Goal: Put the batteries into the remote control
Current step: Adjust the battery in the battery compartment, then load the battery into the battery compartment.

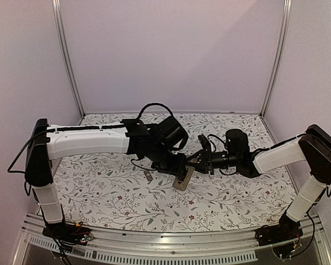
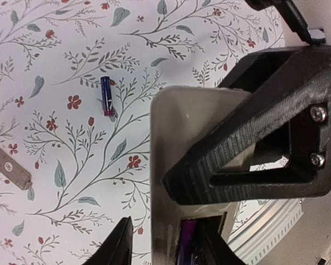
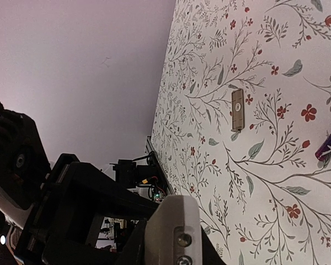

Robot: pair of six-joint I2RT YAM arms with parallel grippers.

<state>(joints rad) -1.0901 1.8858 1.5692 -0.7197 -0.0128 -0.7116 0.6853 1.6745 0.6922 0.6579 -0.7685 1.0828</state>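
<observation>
The right gripper has its jaws clenched across the remote control, tan back showing, near the middle of the worktop. The left gripper straddles the remote's open end with its jaws released, and a gap shows beside one finger. A purple battery sits in that open end. A loose battery lies on the worktop nearby, and the small grey cover is farther off.

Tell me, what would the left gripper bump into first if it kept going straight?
Probably the remote: it lies straight ahead of the left gripper, between its jaws, though depth is unclear.
</observation>
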